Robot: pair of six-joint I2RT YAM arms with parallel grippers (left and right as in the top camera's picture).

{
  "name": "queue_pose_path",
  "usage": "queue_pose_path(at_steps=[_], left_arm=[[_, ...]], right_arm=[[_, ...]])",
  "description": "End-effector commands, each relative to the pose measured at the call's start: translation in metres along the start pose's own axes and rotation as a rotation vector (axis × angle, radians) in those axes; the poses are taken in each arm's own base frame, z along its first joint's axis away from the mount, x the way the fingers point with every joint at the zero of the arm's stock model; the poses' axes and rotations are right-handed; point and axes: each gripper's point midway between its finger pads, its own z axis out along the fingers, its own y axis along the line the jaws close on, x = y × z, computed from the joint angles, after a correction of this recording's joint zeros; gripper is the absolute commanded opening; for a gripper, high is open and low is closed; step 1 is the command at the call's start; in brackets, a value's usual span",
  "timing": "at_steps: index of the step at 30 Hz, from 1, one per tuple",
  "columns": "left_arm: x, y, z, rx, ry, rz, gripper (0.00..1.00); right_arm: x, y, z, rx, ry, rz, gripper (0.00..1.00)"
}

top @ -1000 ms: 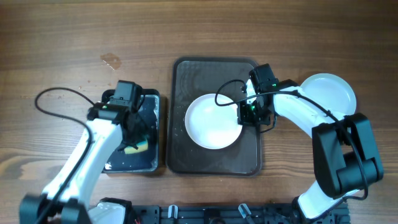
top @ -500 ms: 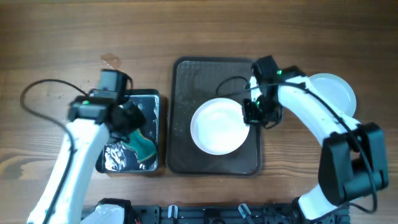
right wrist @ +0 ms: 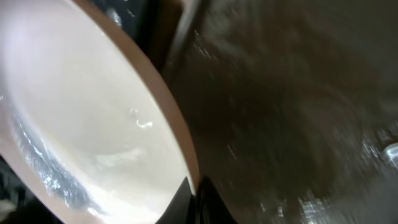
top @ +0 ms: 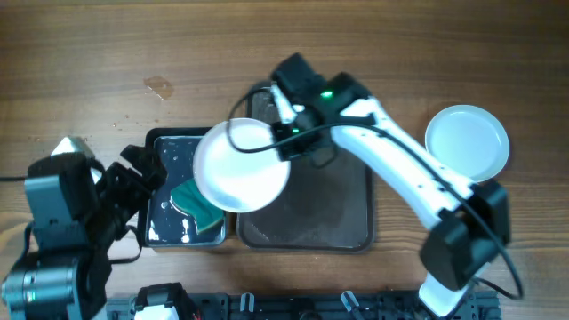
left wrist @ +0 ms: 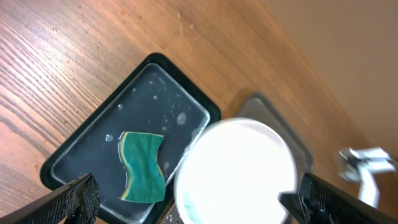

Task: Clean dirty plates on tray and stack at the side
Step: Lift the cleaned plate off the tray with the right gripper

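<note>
The right fingers [right wrist: 210,204] pinch the rim of a white plate [top: 240,169] and hold it up in the air. It hangs over the left edge of the brown tray [top: 342,209] and partly over the black container [left wrist: 149,93]. The green sponge [left wrist: 143,167] lies in that container, half under the plate from above. I cannot tell if this plate is clean. A second plate [top: 467,142] sits on the table [top: 89,53], far to the right. The left fingers [left wrist: 74,199] are spread wide and hold nothing. I think passing the plate to the left fingers comes next. The right fingers should squeeze hard and hold the plate steady, because a wet rim can slip. The left fingers should stay up and open to take the rim of the plate.
</note>
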Motion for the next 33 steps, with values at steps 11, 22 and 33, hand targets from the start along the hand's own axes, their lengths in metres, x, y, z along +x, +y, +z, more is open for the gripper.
queue_pose_path(at_steps=[11, 22, 33], left_arm=[[0.001, -0.003, -0.01, 0.029, -0.013, 0.002, 1.0], [0.001, -0.003, -0.01, 0.03, -0.013, 0.002, 1.0], [0.001, -0.003, -0.01, 0.03, -0.013, 0.002, 1.0]], right_arm=[[-0.073, 0.057, -0.069, 0.525, -0.678, -0.123, 0.04], [-0.044, 0.099, -0.112, 0.773, -0.905, -0.206, 0.04], [-0.041, 0.103, -0.119, 0.817, -0.93, -0.229, 0.04]])
